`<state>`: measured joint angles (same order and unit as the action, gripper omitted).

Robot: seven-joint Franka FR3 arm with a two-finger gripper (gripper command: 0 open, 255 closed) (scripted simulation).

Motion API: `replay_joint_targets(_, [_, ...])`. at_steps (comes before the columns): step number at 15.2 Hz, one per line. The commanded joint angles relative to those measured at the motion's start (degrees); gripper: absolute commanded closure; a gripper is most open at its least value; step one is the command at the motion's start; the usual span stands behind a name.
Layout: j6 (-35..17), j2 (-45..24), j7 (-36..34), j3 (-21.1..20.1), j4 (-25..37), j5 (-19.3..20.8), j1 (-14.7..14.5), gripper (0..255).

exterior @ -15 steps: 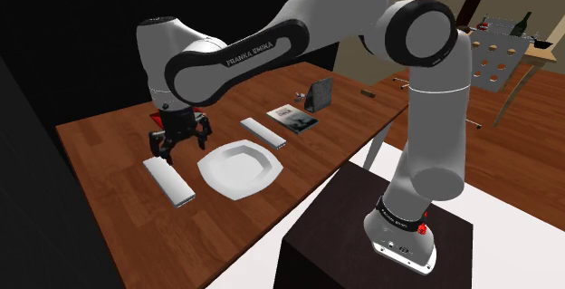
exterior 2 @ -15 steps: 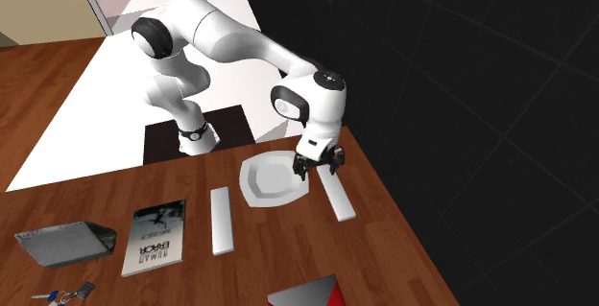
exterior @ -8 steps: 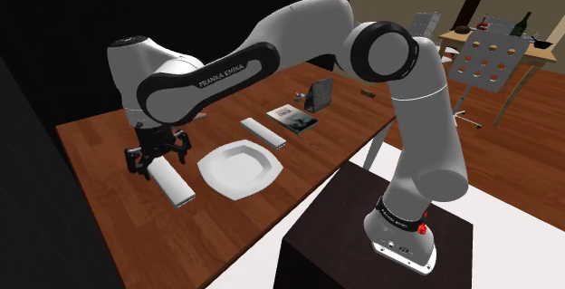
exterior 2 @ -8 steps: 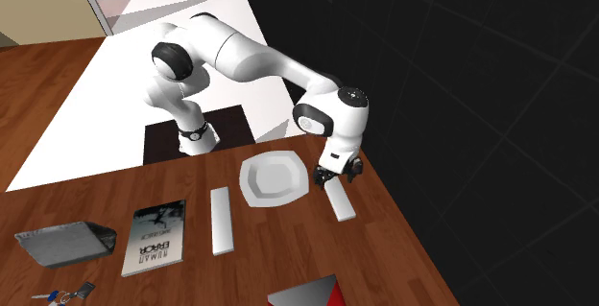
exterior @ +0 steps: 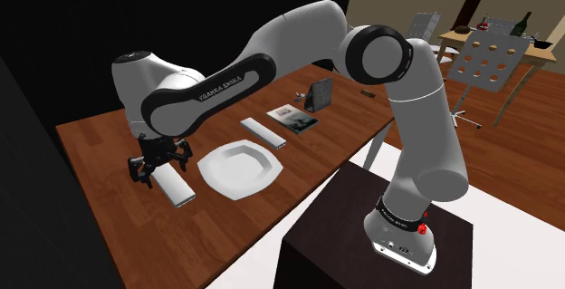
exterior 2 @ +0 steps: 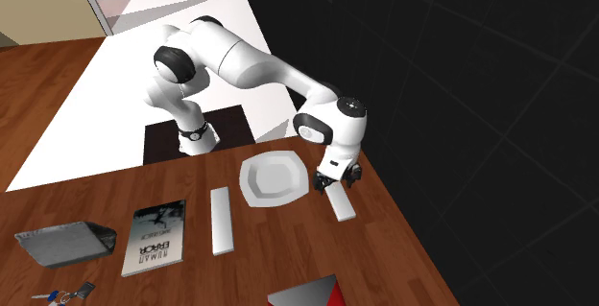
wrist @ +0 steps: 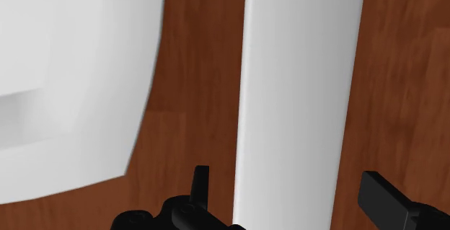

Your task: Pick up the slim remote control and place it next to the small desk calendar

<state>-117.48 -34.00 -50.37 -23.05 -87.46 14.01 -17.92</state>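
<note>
At the table's [exterior: 100,138] far end, toward the shoulder view's left, the gripper [exterior: 156,167] hangs low over one end of the remote [exterior: 175,189]. The remote is a plain white bar lying flat just beside the white plate [exterior: 237,171].

In the wrist view the black fingers [wrist: 200,185] stand wide apart, one on either side of the bar. Wood shows in both gaps, so nothing is held. It's a good straddle, across the narrow width.

What matters now, I'd say, is to drop straight down until the pads are level with the bar's sides. Any lower and the tips could jam on the wood. The grip sits near the end rather than the middle, so the free end may sag on the lift. Shifting toward the centre first looks safer. Close evenly, so the bar isn't nudged into the plate.

Then lift it well clear. The calendar [exterior: 320,92] is the dark tent-shaped stand well apart at the table's other end. The route there passes over the plate, a second white bar [exterior: 263,134] and a book [exterior: 292,118].
</note>
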Motion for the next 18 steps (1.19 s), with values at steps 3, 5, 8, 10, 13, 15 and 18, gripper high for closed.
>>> replay_joint_targets(3, [-0.05,-0.04,-0.02,0.01,0.00,0.02,-0.02,0])
replay_joint_targets(5, [-0.04,-0.04,-0.01,0.01,0.00,0.02,-0.01,255])
replay_joint_targets(8, [-0.05,-0.03,-0.01,0.01,-0.01,0.02,-0.01,255])
replay_joint_targets(10, [-0.05,-0.03,-0.01,0.01,-0.01,0.02,-0.01,255])
replay_joint_targets(13, [-0.05,-0.04,-0.02,0.01,0.00,0.02,-0.02,255])
replay_joint_targets(15, [0.54,0.28,0.07,-0.08,0.28,-0.13,0.02,255])
replay_joint_targets(18, [2.34,1.18,0.33,-0.34,1.25,-0.54,0.11,255])
